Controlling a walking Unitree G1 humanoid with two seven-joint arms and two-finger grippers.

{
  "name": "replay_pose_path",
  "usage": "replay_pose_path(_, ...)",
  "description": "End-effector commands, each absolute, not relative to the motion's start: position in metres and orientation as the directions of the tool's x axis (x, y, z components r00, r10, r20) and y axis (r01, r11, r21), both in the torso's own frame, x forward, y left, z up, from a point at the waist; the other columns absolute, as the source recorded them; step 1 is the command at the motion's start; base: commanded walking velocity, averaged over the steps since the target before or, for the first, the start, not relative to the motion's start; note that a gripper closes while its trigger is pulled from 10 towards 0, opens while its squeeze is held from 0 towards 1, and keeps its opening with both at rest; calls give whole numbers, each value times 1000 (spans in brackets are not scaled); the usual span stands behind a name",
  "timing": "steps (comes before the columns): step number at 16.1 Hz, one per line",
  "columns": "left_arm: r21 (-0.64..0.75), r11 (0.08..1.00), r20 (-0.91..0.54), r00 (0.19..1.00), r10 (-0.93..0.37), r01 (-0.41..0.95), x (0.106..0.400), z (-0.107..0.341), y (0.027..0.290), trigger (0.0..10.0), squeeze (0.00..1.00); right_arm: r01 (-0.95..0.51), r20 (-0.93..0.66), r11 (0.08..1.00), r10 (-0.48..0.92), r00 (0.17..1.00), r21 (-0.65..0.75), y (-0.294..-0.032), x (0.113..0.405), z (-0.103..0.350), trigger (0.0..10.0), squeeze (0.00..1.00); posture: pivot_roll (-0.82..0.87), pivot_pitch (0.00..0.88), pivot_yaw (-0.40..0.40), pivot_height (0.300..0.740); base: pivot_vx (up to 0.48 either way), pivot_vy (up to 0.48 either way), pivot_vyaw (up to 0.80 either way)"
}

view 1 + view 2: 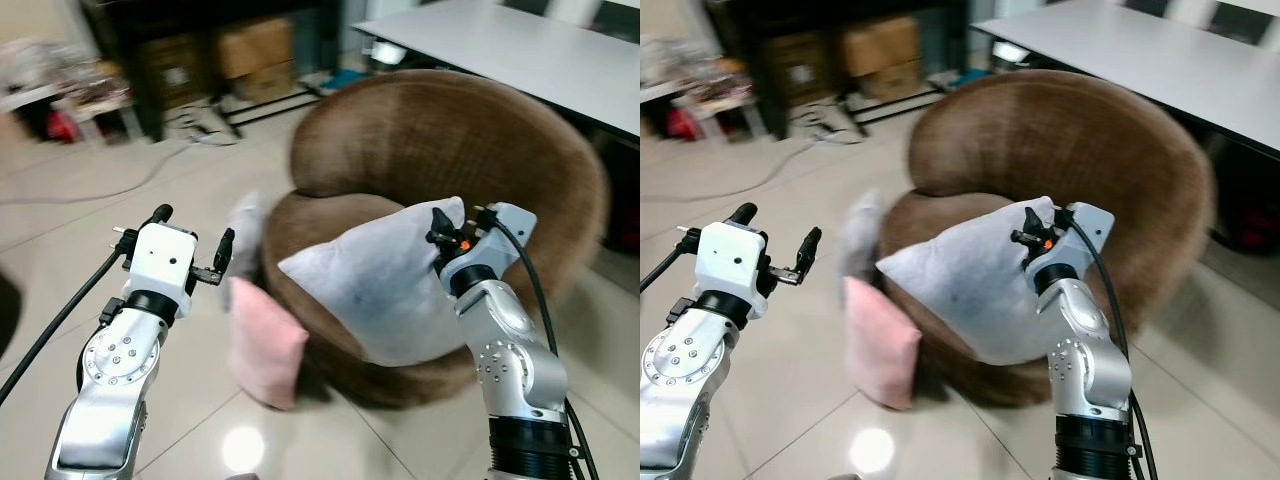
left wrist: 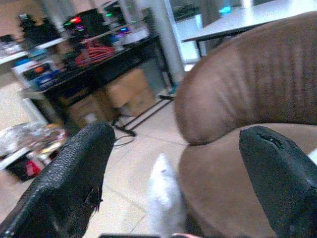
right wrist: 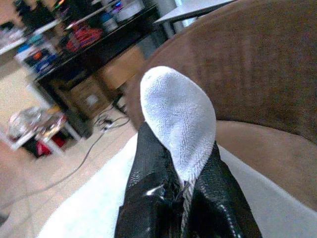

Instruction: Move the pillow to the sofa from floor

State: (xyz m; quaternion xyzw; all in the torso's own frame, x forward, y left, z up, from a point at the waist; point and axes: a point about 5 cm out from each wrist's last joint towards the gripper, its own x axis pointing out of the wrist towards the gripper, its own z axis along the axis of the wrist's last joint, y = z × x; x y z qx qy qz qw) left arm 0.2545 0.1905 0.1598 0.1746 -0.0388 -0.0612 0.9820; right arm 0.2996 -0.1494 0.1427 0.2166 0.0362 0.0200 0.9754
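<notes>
Right hand (image 1: 447,228) pinches white pillow (image 1: 385,285) over sofa (image 1: 450,140); left hand (image 1: 190,240) spread.

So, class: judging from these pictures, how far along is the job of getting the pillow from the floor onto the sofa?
Done: the white pillow is off the floor, its corner pinched in the right gripper. In hand: it hangs over the front edge of the brown sofa seat, not yet released. Left: set it down and let go. A pink pillow leans on the floor against the sofa; the left gripper hovers open beside it.
</notes>
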Motion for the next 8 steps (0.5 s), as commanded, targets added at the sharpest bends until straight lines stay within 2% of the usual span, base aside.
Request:
replay_pose_path(1, 350, 931, 63, 989, -131, 101, 253, 163, 193, 10000, 0, -70, 6, 894, 75, 997, 442, -146, 300, 153, 10000, 0, 21, 0, 0, 740, 0, 0, 0)
replay_pose_path(2, 350, 932, 61, 990, -124, 95, 253, 163, 194, 10000, 0, -68, 1, 896, 75, 997, 438, -145, 301, 151, 10000, 0, 21, 0, 0, 740, 0, 0, 0)
replay_pose_path(3, 351, 931, 59, 990, -127, 98, 252, 163, 196, 10000, 0, -26, -15, 927, 34, 999, 373, -147, 303, 151, 10000, 0, 13, 0, 2, 740, 251, 0, 0)
replay_pose_path(8, 356, 929, 58, 990, -132, 103, 256, 163, 195, 10000, 0, -30, -28, 926, 43, 999, 375, -149, 302, 146, 10000, 0, 8, 0, 5, 740, 258, 0, 0)
